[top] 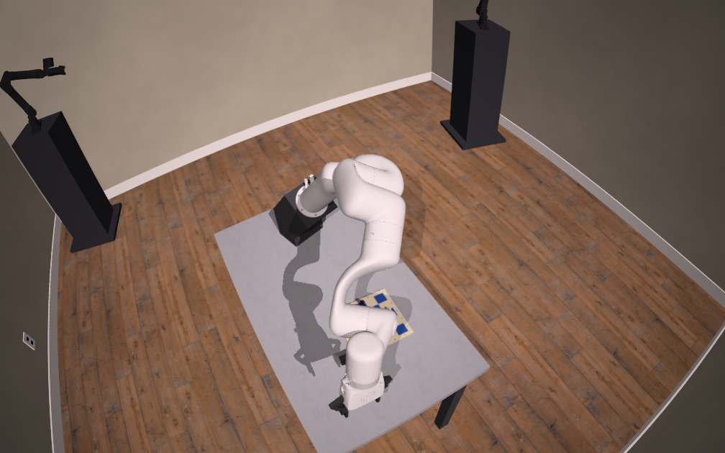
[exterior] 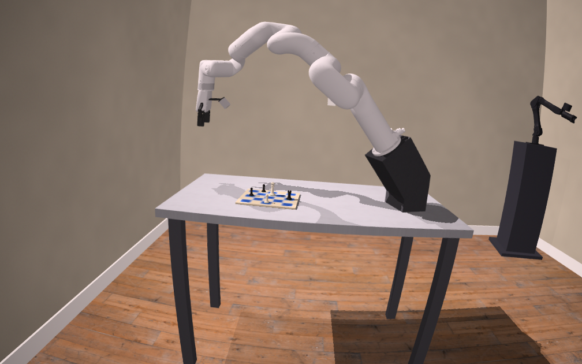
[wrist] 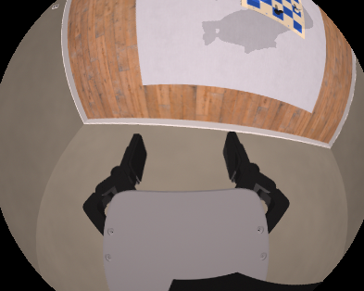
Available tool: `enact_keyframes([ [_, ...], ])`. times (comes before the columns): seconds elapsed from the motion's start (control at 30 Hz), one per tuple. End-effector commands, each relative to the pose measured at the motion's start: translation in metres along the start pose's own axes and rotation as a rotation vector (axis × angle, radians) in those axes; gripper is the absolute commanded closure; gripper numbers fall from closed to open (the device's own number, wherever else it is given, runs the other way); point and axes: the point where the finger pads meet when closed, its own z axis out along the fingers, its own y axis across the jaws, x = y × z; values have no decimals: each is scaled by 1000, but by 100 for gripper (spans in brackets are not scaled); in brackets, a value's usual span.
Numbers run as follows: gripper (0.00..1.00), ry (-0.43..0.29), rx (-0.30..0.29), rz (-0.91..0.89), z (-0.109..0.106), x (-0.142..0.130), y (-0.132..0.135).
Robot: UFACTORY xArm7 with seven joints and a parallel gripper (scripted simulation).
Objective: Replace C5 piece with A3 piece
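Observation:
A small blue-and-tan chessboard [exterior: 269, 199] lies on the grey table, toward its left part. It also shows in the wrist view [wrist: 273, 1] and, half hidden by the arm, in the overhead view [top: 388, 318]. Several small pieces stand on it: a white piece [exterior: 272, 188] and a smaller white one [exterior: 266, 198] near the middle, black ones [exterior: 288, 195] around them. The squares' labels are too small to read, so I cannot tell which pieces are on C5 and A3. My gripper [exterior: 201, 118] [wrist: 184, 142] is open and empty, high above the table's left end.
The arm's black base block [exterior: 399, 174] sits at the table's right end. Two black pedestals with camera arms [exterior: 526, 199] stand on the wooden floor away from the table.

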Motion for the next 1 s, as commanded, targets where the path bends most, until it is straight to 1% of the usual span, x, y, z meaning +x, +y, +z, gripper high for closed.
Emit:
enact_keyframes([
  [0.0, 0, -5, 4, 0, -3, -1, -1],
  [0.57, 0, -4, 3, 0, -3, -1, -1],
  [0.63, 0, 3, -5, 9, -1, 1, -1],
  [0.73, 0, 49, -52, 61, 6, 14, 2],
  [0.77, 0, 76, -80, 91, 10, 22, 4],
  [0.83, 0, 150, -154, 172, 20, 43, 10],
  [0.87, 0, 150, -154, 172, 20, 43, 10],
  [0.9, 0, 196, -202, 224, 28, 56, 13],
  [0.93, 0, 196, -202, 224, 28, 56, 13],
  [0.97, 0, 248, -256, 283, 36, 71, 16],
])
